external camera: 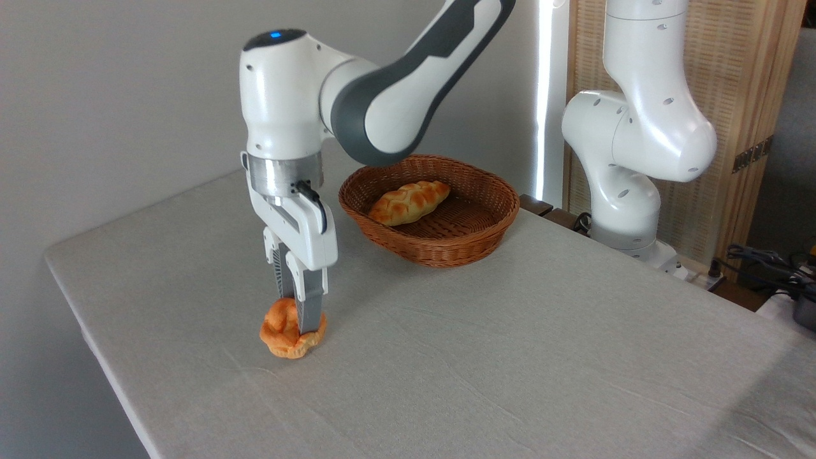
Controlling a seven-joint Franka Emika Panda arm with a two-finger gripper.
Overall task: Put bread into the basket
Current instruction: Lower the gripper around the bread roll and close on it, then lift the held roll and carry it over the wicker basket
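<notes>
The bread (280,331), a small golden-orange bun with a knotted top, rests on the grey tablecloth at the near left. My gripper (294,312) points straight down onto it. One finger is in front of the bun's knot and the other behind it, both against the bun. The near finger hides part of the bun's right side. The reddish-brown wicker basket (446,248) stands further back and to the right, well apart from the bun.
A longer braided loaf (408,202) lies inside the basket. The arm's white base (628,210) stands at the table's far right edge, with cables (765,261) beyond it. The table's left edge (83,319) runs well to the left of the bun.
</notes>
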